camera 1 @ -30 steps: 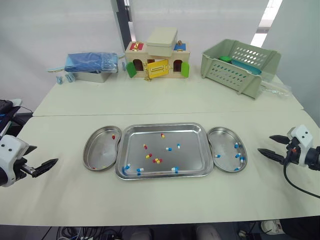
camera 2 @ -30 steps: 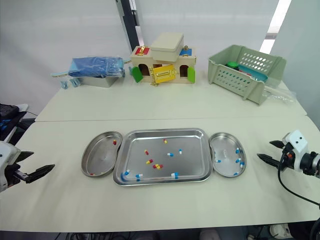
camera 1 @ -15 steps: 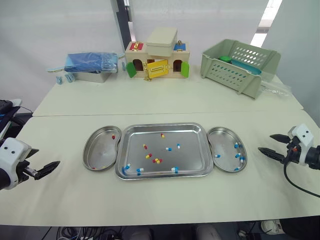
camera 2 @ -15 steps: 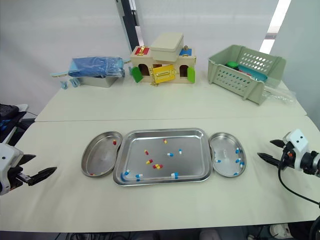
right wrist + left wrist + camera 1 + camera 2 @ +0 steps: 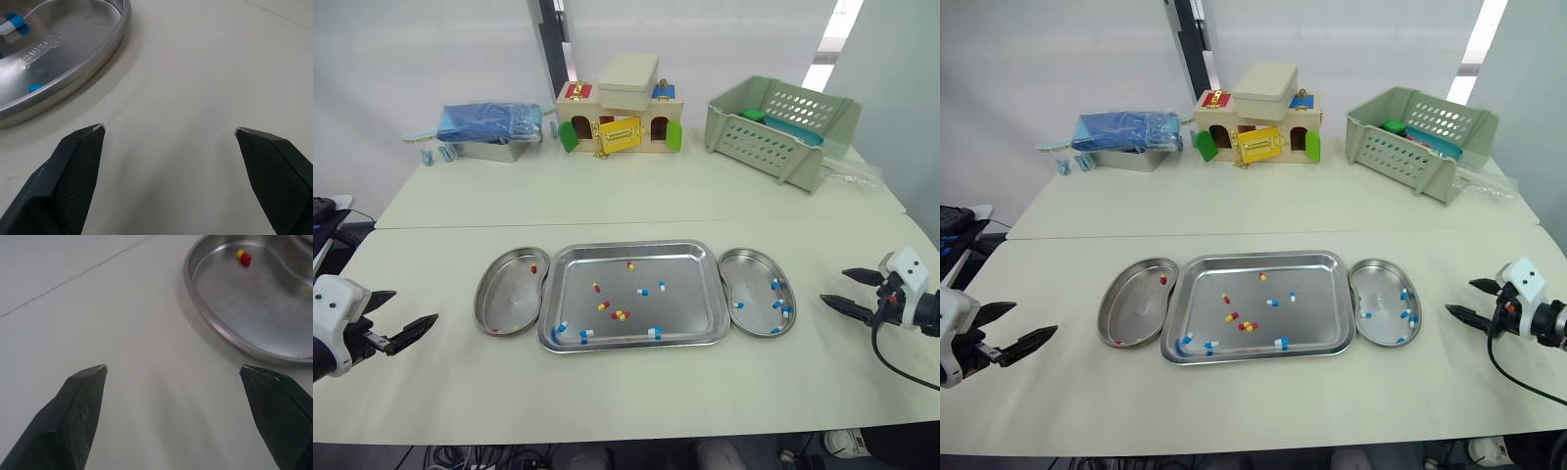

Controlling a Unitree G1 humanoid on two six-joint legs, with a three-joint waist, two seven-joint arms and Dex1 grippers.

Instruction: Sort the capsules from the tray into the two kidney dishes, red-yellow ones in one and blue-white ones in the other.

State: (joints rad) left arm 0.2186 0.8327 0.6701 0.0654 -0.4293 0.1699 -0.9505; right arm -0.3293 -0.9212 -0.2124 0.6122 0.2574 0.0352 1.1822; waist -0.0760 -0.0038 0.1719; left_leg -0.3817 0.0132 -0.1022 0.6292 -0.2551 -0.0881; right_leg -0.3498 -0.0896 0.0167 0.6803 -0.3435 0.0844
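Note:
A steel tray (image 5: 631, 246) lies mid-table with several loose capsules, among them a red-yellow capsule (image 5: 621, 314) and a blue-white capsule (image 5: 654, 332). The left kidney dish (image 5: 499, 294) holds a red-yellow capsule (image 5: 243, 256) near its far end. Several blue-white capsules (image 5: 776, 286) lie in the right kidney dish (image 5: 754, 315). My left gripper (image 5: 416, 305) hovers open and empty over bare table, left of the left dish. To the right of the right dish my right gripper (image 5: 832, 285) is also open and holds nothing, its fingers (image 5: 78, 166) pointing at the dish rim (image 5: 93, 56).
At the back of the table stand a blue bundle on a small tin (image 5: 489, 125), a wooden toy house (image 5: 620, 117) and a green plastic basket (image 5: 781, 127). A seam (image 5: 636, 224) runs across the table behind the tray. Bare table surrounds both grippers.
My left gripper has crept a little to the right, toward the left dish. The right gripper has barely moved. No capsule has shifted.

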